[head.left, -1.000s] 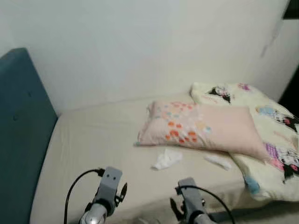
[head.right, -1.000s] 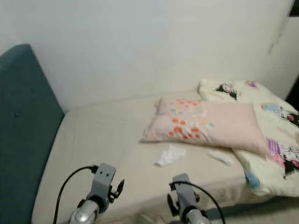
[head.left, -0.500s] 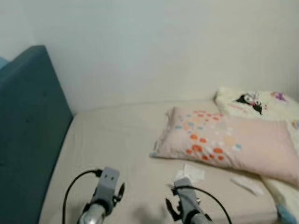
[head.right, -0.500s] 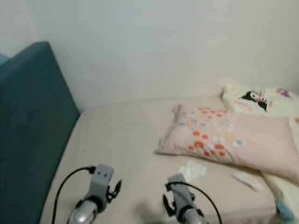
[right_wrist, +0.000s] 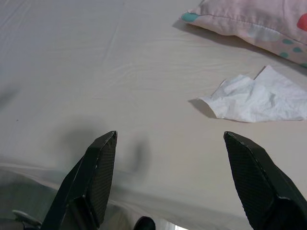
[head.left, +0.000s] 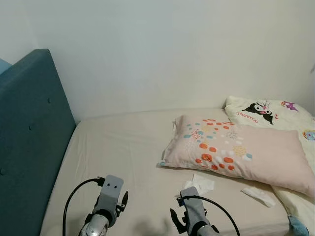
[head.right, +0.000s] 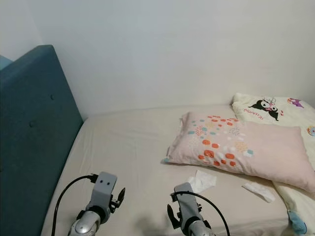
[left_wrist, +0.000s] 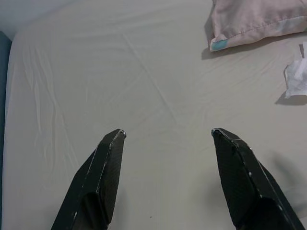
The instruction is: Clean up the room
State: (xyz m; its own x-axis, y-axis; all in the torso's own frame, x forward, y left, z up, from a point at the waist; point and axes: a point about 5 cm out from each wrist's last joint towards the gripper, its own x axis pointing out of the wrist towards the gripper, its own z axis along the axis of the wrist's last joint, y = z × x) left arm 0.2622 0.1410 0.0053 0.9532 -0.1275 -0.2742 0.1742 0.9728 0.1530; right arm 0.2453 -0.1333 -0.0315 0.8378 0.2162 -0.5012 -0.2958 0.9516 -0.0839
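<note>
Tissue lay crumpled on the bed, just off the near edge of the pink pillow; a second white scrap sat further to my right, near the cartoon blanket. Both looked like the litter to clear. My right tool hovered well above the sheet, fingers spread wide and empty, with the tissue just ahead of it, so it seemed the natural arm for the pick. My left tool was likewise spread, over bare sheet, holding nothing. Blue headboard stood at my left.
</note>
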